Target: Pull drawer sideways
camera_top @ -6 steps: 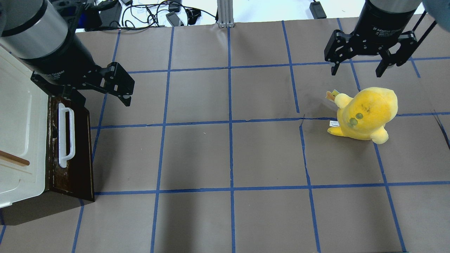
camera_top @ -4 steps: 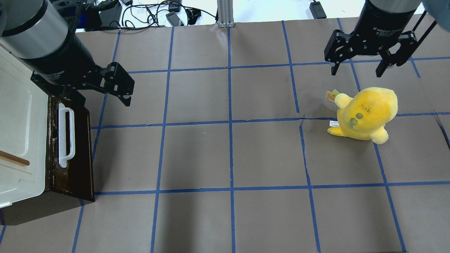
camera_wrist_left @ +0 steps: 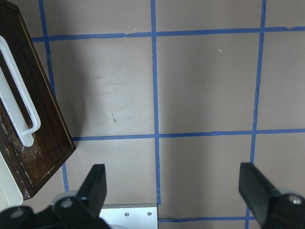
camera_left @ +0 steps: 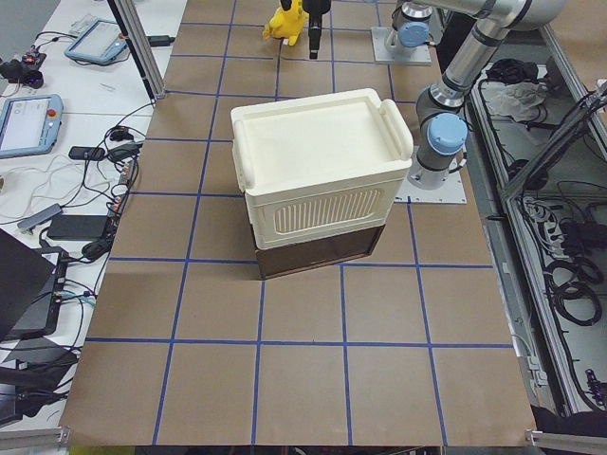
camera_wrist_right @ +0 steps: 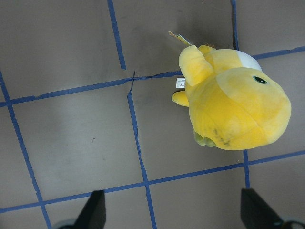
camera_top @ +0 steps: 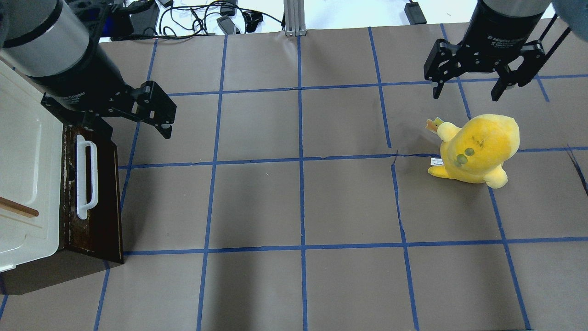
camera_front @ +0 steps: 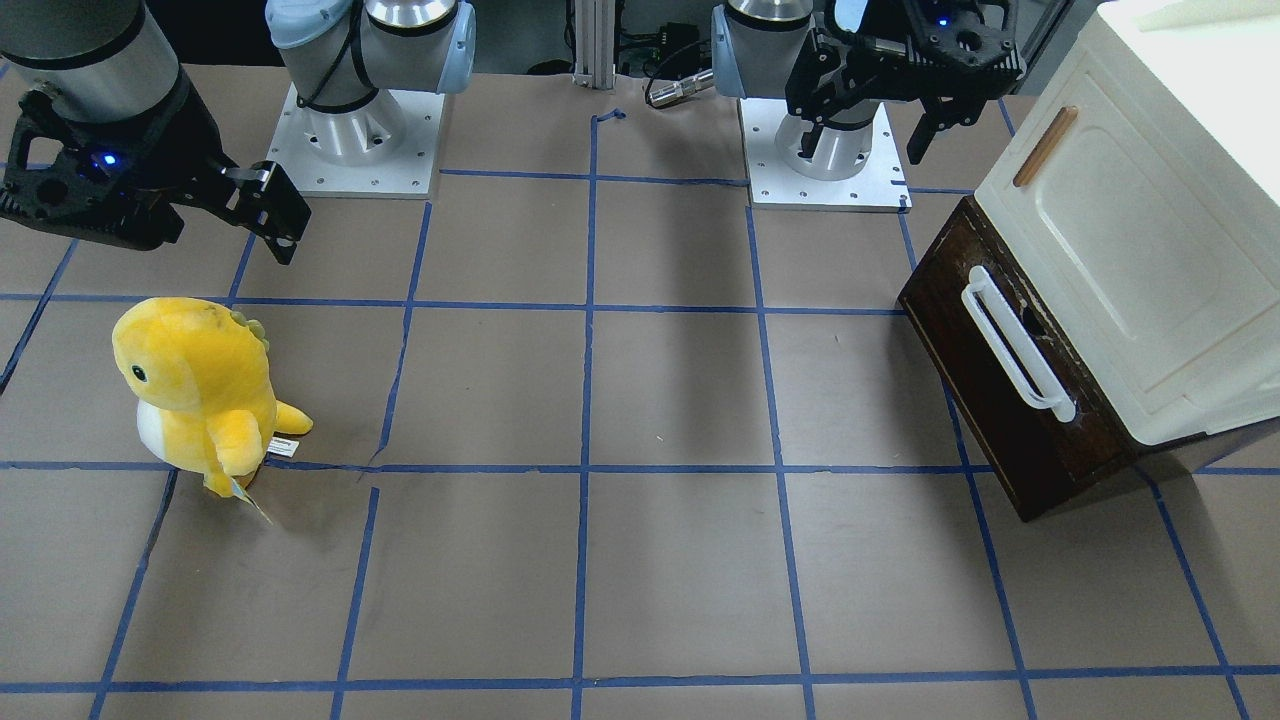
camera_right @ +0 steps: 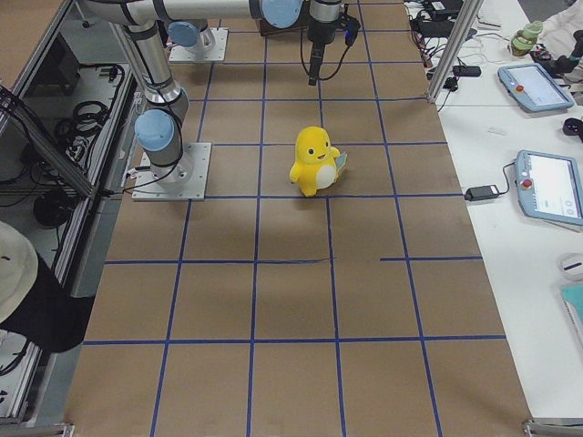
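The drawer (camera_top: pixel 98 202) has a dark brown front and a long white bar handle (camera_top: pixel 86 179). It sits shut at the bottom of a cream cabinet (camera_top: pixel 27 151) at the table's left edge. It also shows in the front view (camera_front: pixel 1000 400) and in the left wrist view (camera_wrist_left: pixel 43 138). My left gripper (camera_top: pixel 133 133) is open and empty, hovering just beyond the far end of the drawer front, not touching the handle. My right gripper (camera_top: pixel 465 97) is open and empty, above the table at the far right.
A yellow plush toy (camera_top: pixel 477 147) stands on the table just in front of the right gripper. The cabinet door above the drawer has a small tan wooden handle (camera_top: pixel 18 208). Brown paper with blue tape lines covers the table (camera_top: pixel 298 202).
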`<move>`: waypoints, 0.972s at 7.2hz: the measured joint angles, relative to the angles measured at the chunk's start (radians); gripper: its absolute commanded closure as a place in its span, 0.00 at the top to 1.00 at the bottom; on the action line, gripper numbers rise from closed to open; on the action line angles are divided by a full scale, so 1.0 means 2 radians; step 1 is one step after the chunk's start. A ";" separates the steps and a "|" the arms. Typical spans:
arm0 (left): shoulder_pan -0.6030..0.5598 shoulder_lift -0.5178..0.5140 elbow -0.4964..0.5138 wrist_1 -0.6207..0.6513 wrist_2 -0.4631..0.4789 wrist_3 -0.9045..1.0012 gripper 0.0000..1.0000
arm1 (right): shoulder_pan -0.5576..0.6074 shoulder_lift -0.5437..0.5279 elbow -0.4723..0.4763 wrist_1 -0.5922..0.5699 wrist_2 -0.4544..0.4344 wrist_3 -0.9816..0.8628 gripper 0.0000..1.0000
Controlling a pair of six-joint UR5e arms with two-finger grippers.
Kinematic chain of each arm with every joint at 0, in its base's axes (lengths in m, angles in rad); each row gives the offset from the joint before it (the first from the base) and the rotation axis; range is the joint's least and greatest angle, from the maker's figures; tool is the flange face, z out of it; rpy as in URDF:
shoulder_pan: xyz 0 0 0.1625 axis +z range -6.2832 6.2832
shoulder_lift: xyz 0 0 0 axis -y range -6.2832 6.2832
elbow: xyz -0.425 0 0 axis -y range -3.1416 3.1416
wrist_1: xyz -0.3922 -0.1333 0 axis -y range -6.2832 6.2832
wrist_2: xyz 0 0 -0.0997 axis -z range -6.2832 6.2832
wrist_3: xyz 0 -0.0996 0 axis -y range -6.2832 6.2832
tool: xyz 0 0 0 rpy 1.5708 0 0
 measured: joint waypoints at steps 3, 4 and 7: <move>0.002 -0.007 0.001 0.026 -0.003 0.005 1.00 | 0.000 0.000 0.000 0.000 0.000 0.000 1.00; 0.002 -0.009 0.000 0.034 -0.004 0.003 1.00 | 0.000 0.000 0.000 0.000 0.000 0.000 1.00; -0.007 -0.039 -0.001 0.053 0.001 -0.037 1.00 | 0.000 0.000 0.000 0.000 0.000 0.000 1.00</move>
